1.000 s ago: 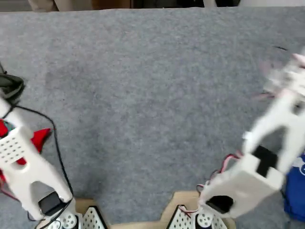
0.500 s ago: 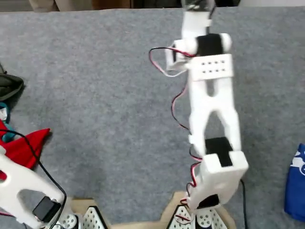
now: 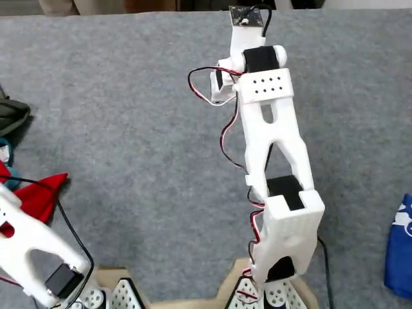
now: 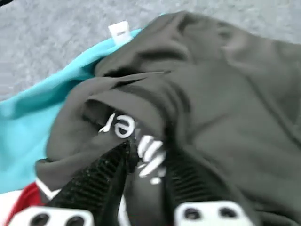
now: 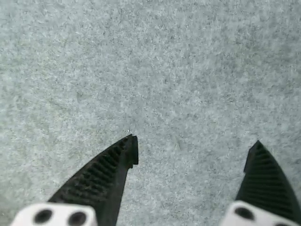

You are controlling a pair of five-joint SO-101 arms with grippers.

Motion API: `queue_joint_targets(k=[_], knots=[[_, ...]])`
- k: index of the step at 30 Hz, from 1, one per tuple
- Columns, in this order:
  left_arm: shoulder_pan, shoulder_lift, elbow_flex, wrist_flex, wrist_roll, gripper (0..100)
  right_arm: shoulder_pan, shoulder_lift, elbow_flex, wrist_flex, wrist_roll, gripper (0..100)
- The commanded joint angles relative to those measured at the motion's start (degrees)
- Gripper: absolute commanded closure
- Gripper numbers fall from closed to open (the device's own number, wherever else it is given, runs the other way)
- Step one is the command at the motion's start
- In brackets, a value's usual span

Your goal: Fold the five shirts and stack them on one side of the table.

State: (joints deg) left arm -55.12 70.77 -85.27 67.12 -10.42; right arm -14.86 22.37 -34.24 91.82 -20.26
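Grey felt table (image 3: 129,129) is now spanned by the right arm (image 3: 273,148), swung away from the blue shirt (image 3: 399,244) at the edge; the right gripper (image 5: 195,150) is held wide open, empty. A fold of the dark shirt (image 4: 225,94) is pinched by the left gripper (image 4: 150,157), so folding is judged barely begun.

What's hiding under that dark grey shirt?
A turquoise shirt sticks out from under the dark grey shirt, and a bit of a red shirt shows beside them. How far either runs beneath, and whether anything else lies there, is covered.
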Motion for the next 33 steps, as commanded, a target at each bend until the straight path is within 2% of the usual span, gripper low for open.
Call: queue_joint_targets(k=[1,8,14,17,22,27,30,33], knots=[[2.55,-2.95,-7.91,4.22,0.0,98,-0.04,-0.22,-1.19,1.58,-1.14,65.6],[10.46,-14.2,-10.29,13.8,0.26,98,0.22,-0.22,-1.19,4.57,-1.14,65.6],[22.59,-21.85,-10.37,21.19,6.51,98,0.4,-0.22,-2.24,4.57,-0.53,65.6],[29.98,-23.78,-10.29,24.0,6.86,98,3.38,-0.31,-6.02,4.66,-0.53,65.6],[42.81,-24.31,-10.29,27.25,6.86,98,12.79,-0.22,-15.6,4.66,-0.26,65.6],[56.44,-23.78,-10.2,29.63,6.86,98,18.77,0.04,-23.08,4.31,11.16,65.6],[61.71,-23.69,-9.93,29.89,6.86,98,17.1,0.75,-24.04,1.05,14.33,65.7],[64.18,-22.99,-10.02,29.98,6.95,98,13.14,3.91,-23.87,-4.75,15.82,65.8]])
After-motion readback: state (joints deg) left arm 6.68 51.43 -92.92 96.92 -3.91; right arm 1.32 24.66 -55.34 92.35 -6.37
